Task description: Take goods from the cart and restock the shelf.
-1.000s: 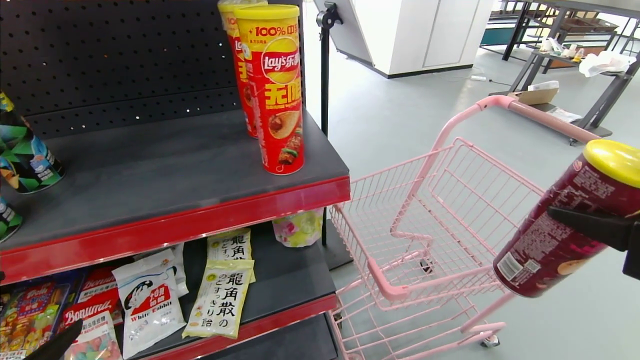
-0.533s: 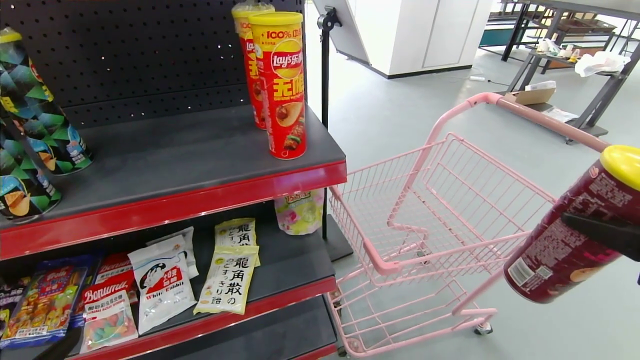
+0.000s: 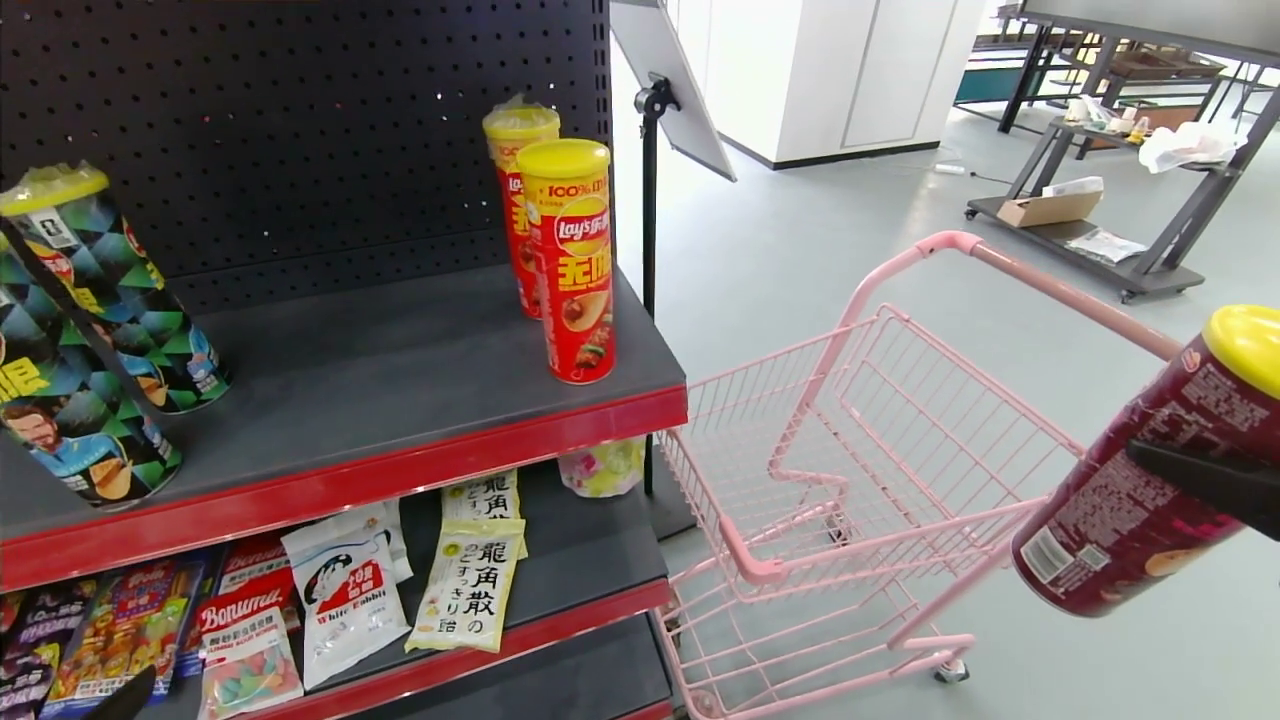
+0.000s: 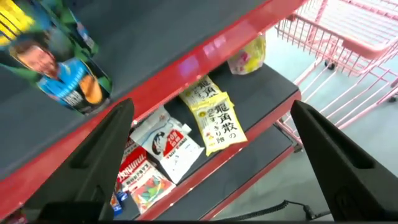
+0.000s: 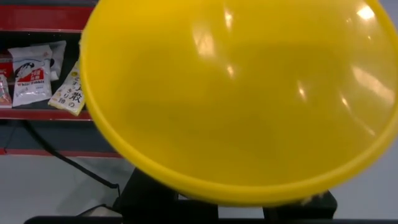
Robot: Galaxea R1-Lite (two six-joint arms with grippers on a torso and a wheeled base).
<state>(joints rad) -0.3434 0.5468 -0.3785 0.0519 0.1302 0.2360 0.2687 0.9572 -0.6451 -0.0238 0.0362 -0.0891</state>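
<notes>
Right hand grips the tilted maroon can beside the pink cart.

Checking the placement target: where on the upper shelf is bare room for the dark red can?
The upper shelf is bare across its middle, between the green-patterned cans and the two red cans at its right end. The lower shelf is crowded with snack packets.

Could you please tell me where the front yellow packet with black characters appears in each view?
Head view: yellow flat plastic packet at front of lower shelf.
Left wrist view: packet under red shelf lip.
Right wrist view: packet beyond yellow lid of dark red can.
Shared landmark: white packet beside it.
</notes>
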